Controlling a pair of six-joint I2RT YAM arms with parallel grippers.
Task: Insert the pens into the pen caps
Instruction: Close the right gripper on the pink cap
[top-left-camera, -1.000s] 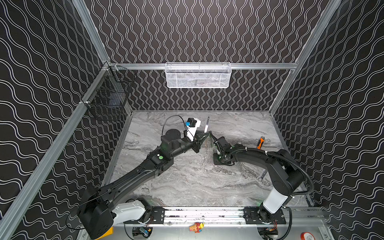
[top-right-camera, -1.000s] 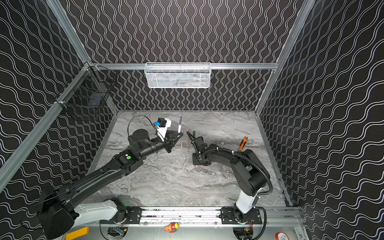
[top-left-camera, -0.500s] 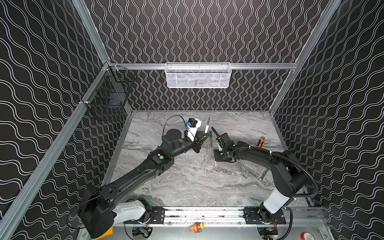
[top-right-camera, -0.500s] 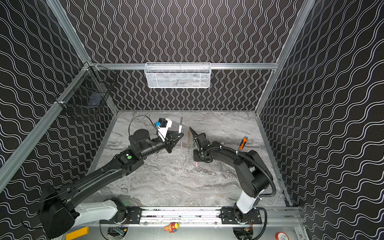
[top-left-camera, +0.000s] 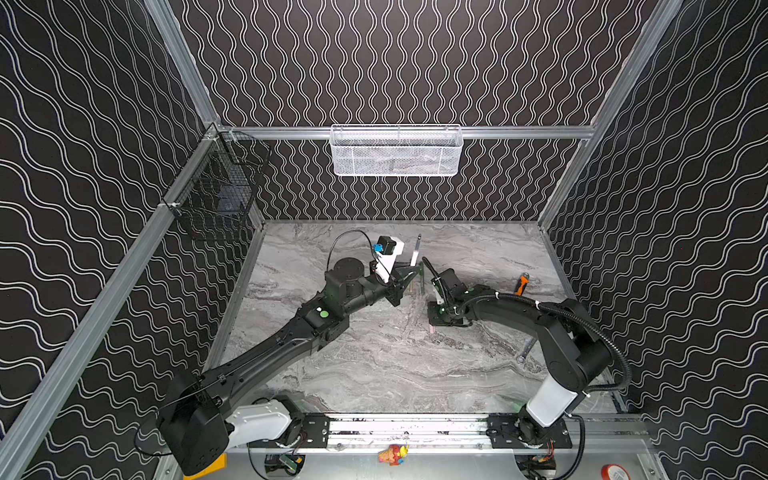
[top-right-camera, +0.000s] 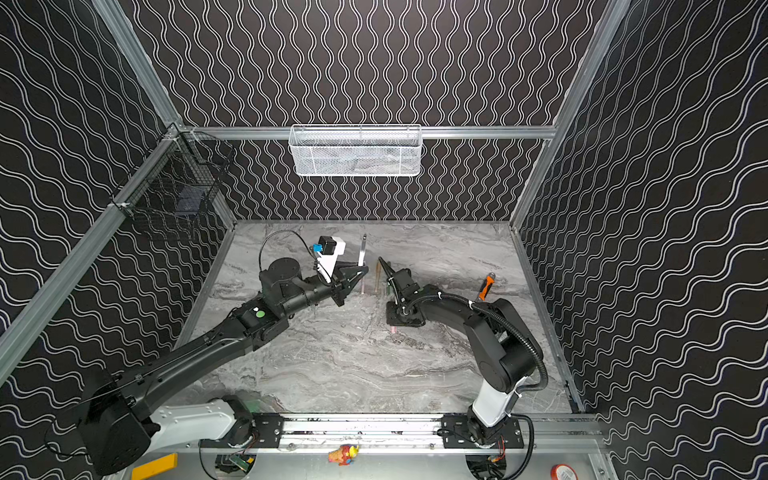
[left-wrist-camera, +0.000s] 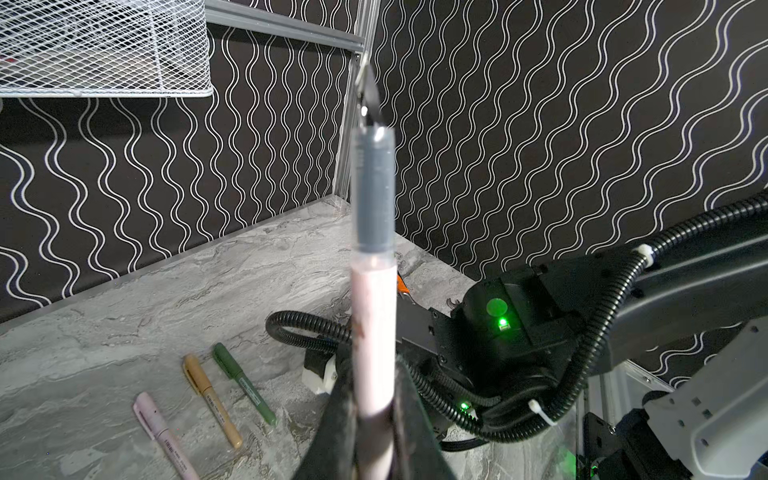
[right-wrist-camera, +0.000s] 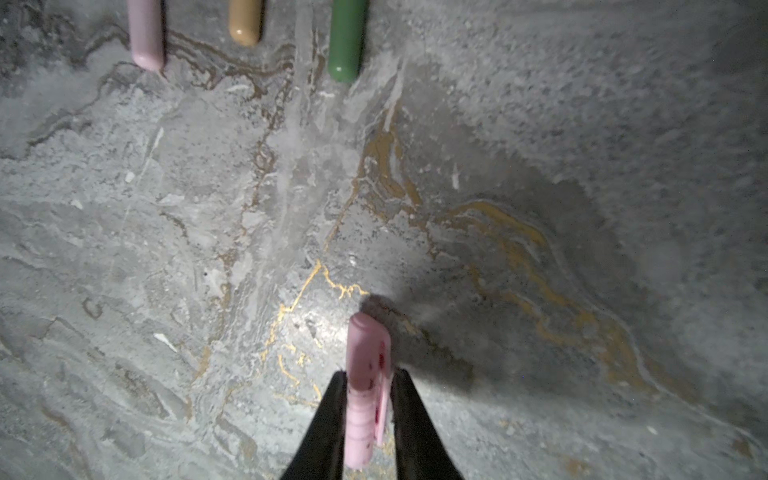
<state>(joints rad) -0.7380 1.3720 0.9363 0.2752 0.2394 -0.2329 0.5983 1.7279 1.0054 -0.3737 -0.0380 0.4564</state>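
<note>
My left gripper (left-wrist-camera: 372, 376) is shut on a pale pink pen (left-wrist-camera: 372, 316) and holds it upright above the table, grey grip section and dark tip pointing up. The same pen (top-left-camera: 415, 254) shows in both top views. My right gripper (right-wrist-camera: 369, 376) points down at the table, part open around a pink pen cap (right-wrist-camera: 365, 357), whose end shows below the gripper (top-left-camera: 432, 329). Between the two arms three capped pens lie side by side on the table: pink (left-wrist-camera: 164, 436), gold (left-wrist-camera: 212, 401) and green (left-wrist-camera: 243, 382).
An orange-handled tool (top-left-camera: 520, 284) and a grey spanner (top-left-camera: 525, 351) lie near the right wall. A white mesh basket (top-left-camera: 395, 151) hangs on the back rail. On the left rail hangs a black wire basket (top-left-camera: 216, 195). The right arm's cable loops close behind the held pen.
The right gripper's jaws have narrowed around the pink cap down at the table. The left arm and its pen have stayed still.
</note>
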